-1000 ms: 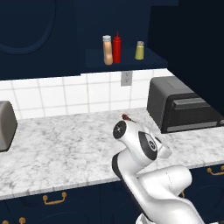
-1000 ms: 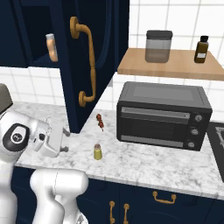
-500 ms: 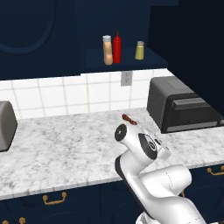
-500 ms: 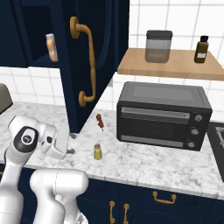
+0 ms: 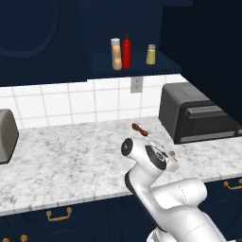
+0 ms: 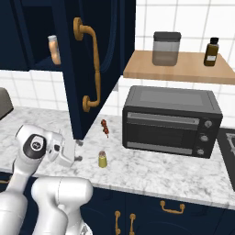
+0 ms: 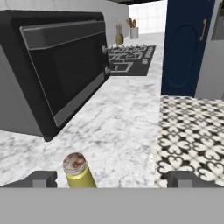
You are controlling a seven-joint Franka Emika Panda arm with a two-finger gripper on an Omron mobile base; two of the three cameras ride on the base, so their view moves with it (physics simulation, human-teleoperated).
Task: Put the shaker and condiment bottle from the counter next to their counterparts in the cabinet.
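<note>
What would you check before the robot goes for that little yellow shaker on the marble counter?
1. Hand open: ok, its fingers stand apart.
2. Small olive-yellow shaker with grey cap upright on the marbled white counter: ok.
3. Shaker between the fingers: ok, in the hand view it sits nearer the left finger.
4. Black toaster oven apart from the shaker: ok.
5. Tall orange-tan bottle on the navy cabinet shelf beside the slim red squeeze bottle: ok.
6. Shelf room beside the bright yellow shaker: cannot tell.
</note>
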